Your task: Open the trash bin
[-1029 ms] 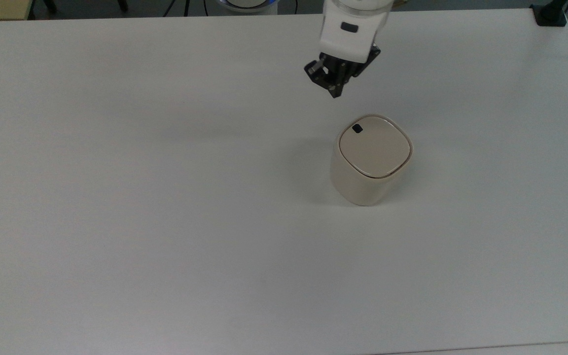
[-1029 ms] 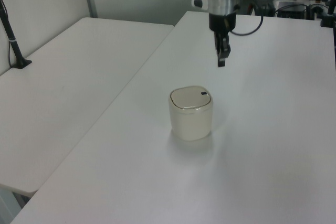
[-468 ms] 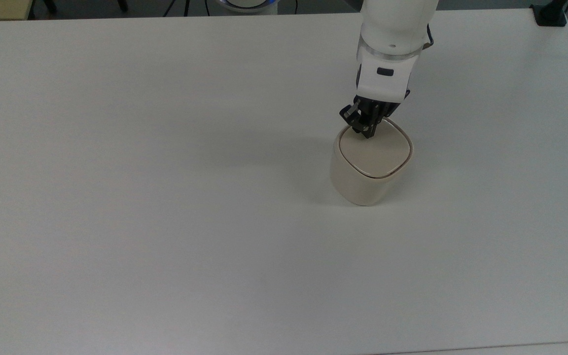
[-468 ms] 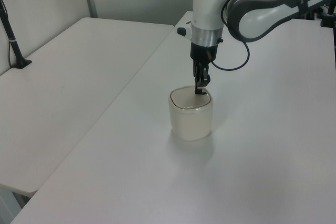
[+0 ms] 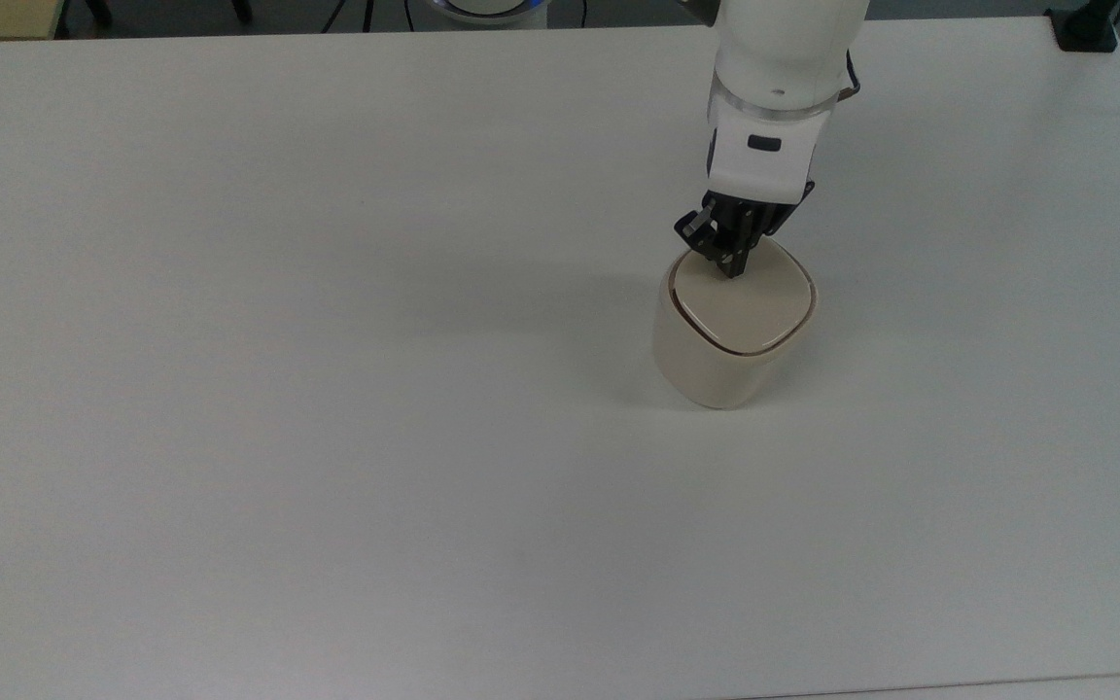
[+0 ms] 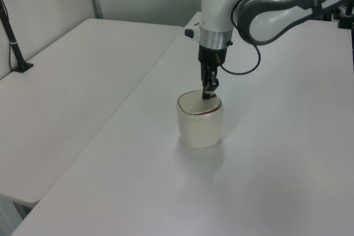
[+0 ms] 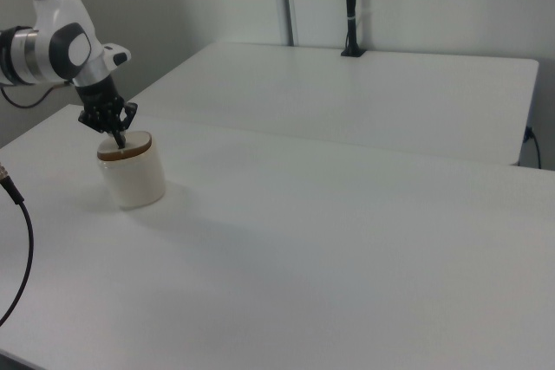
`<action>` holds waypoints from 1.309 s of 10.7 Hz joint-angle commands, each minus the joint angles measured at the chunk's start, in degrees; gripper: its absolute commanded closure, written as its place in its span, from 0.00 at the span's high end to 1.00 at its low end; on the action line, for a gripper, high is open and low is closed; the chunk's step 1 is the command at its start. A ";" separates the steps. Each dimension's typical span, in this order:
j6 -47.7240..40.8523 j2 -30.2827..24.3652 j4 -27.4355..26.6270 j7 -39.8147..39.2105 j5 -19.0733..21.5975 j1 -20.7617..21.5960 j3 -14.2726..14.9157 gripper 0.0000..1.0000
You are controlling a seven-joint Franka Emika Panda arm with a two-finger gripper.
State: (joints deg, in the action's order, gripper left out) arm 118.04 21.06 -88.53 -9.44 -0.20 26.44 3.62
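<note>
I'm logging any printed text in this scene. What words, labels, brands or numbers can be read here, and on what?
None: no readable text on the trash bin, its lid, the pincer, the arm or the table.

One trash bin [image 5: 733, 335] on the desk [image 5: 327, 389], and that is the whole tally of loose items here, with a single flat lid [image 5: 742, 303] capping it. One robot arm [image 5: 779, 78] over it, carrying one gripper [image 5: 731, 270]. In the left view there are two desks side by side, the second desk [image 6: 66, 92] on the left view's left, and one black post [image 6: 14, 48] clamped at its edge.
</note>
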 commanded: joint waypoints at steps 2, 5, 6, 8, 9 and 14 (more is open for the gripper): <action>-9.91 -9.70 0.20 10.28 0.99 -0.86 1.30 0.00; -18.96 -15.86 -0.06 10.58 0.20 -7.43 2.10 0.00; -20.99 -17.44 -0.41 10.41 0.11 -9.72 2.10 0.00; -24.51 -19.30 -0.59 10.41 0.11 -14.64 2.10 0.01; -25.40 -20.61 -1.37 10.41 0.20 -16.93 2.10 0.01; -27.07 -22.47 -3.32 8.47 0.11 -20.82 2.09 0.77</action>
State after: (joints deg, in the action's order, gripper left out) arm 91.95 0.40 -89.81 -0.62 0.08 5.61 6.09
